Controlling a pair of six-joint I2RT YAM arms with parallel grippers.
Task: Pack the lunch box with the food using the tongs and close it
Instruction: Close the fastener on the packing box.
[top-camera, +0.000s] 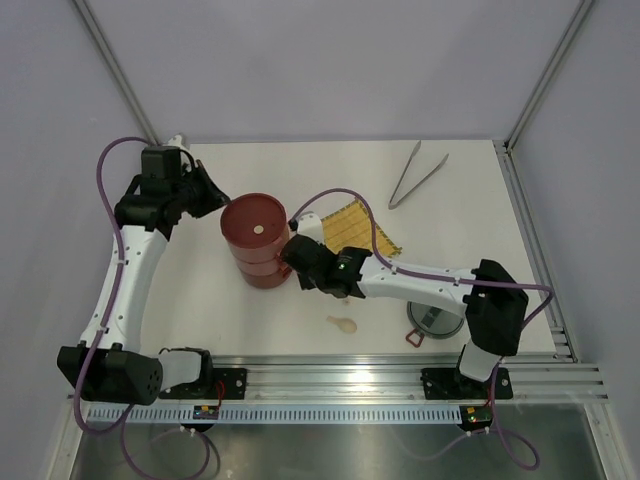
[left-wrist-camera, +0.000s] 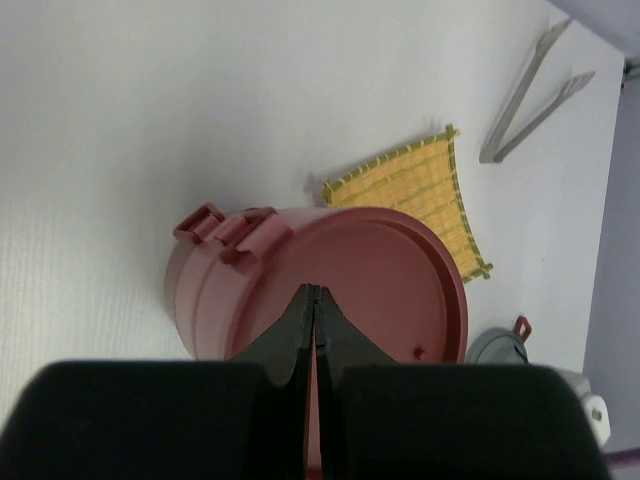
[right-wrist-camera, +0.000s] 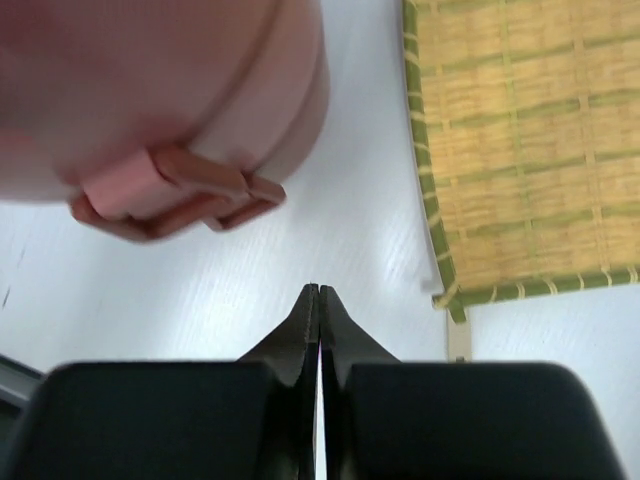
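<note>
A yellow woven mat (top-camera: 352, 226) (left-wrist-camera: 415, 195) (right-wrist-camera: 520, 150) lies flat on the white worktop (top-camera: 480, 220), about midway between the left and right edges and a little towards the far edge. It is set at an angle to the edges. Green stitching runs along its border and in thin lines across the weave. A small cream spoon (top-camera: 342, 323) lies close to the near edge, well apart from the mat, with its broader end to the right. A slotted aluminium rail (top-camera: 350, 375) runs along the near edge. Pale lilac walls (top-camera: 330, 60) enclose the worktop, and slanting metal posts (top-camera: 115, 70) rise from the far corners.
</note>
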